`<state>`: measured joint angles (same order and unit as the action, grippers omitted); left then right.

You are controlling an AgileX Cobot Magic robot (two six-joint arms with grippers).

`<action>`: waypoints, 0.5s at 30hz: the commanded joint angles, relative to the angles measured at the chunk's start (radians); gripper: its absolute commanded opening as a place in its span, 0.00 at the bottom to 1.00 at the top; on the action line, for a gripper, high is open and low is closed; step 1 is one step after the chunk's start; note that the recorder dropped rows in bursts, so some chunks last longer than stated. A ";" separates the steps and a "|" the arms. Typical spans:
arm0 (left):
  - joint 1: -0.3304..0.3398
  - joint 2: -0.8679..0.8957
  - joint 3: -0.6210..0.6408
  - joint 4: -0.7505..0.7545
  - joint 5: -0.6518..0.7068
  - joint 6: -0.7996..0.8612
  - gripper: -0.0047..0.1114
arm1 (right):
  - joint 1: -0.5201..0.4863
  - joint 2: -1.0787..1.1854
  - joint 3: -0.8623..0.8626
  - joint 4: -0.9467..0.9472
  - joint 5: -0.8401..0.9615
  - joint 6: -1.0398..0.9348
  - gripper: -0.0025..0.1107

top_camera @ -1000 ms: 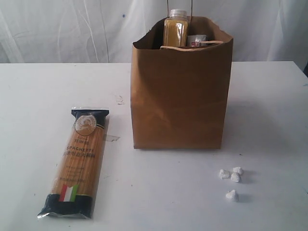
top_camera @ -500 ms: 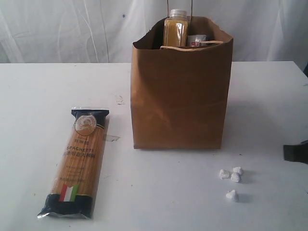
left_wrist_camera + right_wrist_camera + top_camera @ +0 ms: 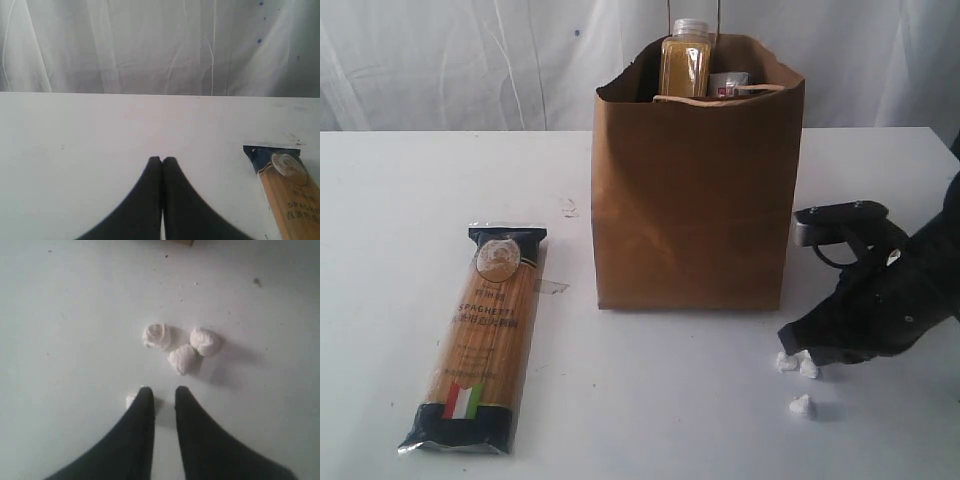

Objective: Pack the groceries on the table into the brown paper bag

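The table [image 3: 410, 180] carries the brown paper bag [image 3: 690, 200], upright with its mouth open. The long spaghetti packet [image 3: 480, 340] lies flat, left of the bag and well apart. Its long axis runs front to back, flag end toward the camera.

Risk: the packet catches the bag's rim or tips the bag if it enters tilted.

The right gripper [image 3: 164, 392], right of the bag, is narrowly parted and empty above the white lumps [image 3: 182, 347]. It may pinch debris instead.

The left gripper [image 3: 162, 161] is closed and empty.

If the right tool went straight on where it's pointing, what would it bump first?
Probably the middle white lump of the little cluster on the table, straight ahead of the right tool. A lone lump sits beside one fingertip, so it may brush that first; depth is unclear.
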<state>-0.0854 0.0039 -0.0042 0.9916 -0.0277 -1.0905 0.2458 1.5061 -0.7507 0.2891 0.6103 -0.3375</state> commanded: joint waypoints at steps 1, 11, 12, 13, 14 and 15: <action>-0.008 -0.004 0.004 0.011 -0.004 0.000 0.04 | 0.004 0.032 -0.009 0.003 -0.064 -0.021 0.27; -0.008 -0.004 0.004 0.011 -0.004 0.000 0.04 | 0.004 0.118 -0.009 -0.054 -0.221 -0.019 0.28; -0.008 -0.004 0.004 0.011 -0.004 0.000 0.04 | 0.004 0.128 -0.009 -0.061 -0.224 -0.019 0.28; -0.008 -0.004 0.004 0.011 -0.004 0.000 0.04 | 0.004 0.141 -0.009 -0.061 -0.226 -0.019 0.28; -0.008 -0.004 0.004 0.011 -0.004 0.000 0.04 | 0.004 0.154 -0.009 -0.061 -0.228 -0.019 0.28; -0.008 -0.004 0.004 0.011 -0.004 0.000 0.04 | 0.004 0.164 -0.009 -0.061 -0.233 -0.019 0.28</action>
<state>-0.0854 0.0039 -0.0042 0.9916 -0.0277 -1.0905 0.2481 1.6456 -0.7576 0.2425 0.3964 -0.3464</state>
